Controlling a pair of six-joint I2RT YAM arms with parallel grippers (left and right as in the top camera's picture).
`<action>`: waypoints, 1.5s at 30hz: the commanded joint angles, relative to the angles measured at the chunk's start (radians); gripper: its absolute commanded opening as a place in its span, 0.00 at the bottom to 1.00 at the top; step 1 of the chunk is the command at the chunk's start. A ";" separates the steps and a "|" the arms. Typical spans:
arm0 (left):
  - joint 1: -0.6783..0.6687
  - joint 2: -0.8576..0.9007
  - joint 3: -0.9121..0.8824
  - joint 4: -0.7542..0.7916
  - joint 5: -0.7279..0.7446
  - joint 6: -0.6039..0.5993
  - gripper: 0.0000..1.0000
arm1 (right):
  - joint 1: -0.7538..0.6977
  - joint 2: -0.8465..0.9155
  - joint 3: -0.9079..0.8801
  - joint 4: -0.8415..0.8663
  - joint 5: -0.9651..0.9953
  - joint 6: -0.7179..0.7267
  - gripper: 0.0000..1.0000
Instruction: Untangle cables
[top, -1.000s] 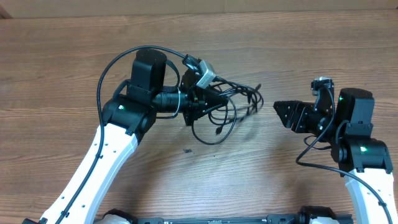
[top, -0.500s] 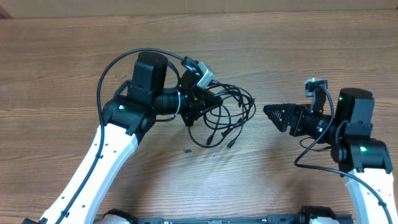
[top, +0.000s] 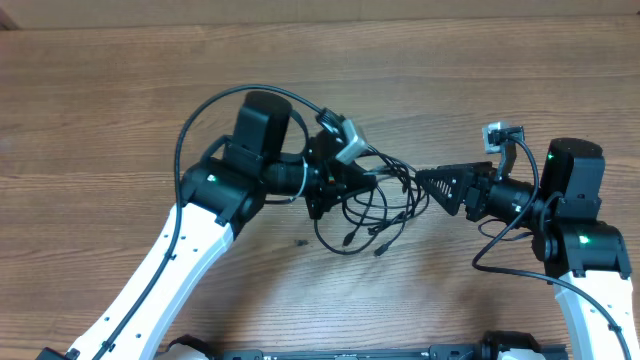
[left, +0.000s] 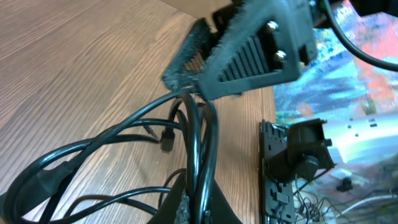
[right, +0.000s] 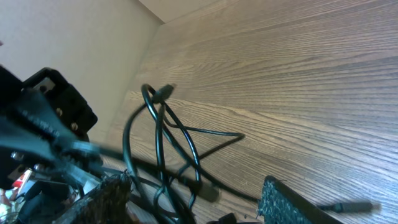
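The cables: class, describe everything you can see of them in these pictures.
The cables are several thin, glossy black cords tangled in loose loops, with small plug ends on the free tails. The left gripper is shut on one side of the bunch. Strands run across to the right gripper, whose open jaws flank a few of them. The bunch is over the middle of the wooden table; its loops hang above it.

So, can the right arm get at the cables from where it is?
Probably yes. The right fingers stand open and point straight at the cables, tips at the nearest loops, with nothing between. The left fingers grip them from the other side.
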 joint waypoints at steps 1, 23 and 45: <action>-0.019 -0.010 0.022 0.009 0.037 0.060 0.04 | -0.002 -0.007 0.003 0.010 -0.013 -0.007 0.67; -0.019 -0.010 0.022 0.240 0.053 -0.139 0.04 | 0.055 -0.007 0.002 -0.077 0.008 -0.037 0.68; -0.017 -0.011 0.022 0.536 0.389 -0.281 0.04 | 0.055 -0.007 0.002 -0.154 0.213 -0.033 0.67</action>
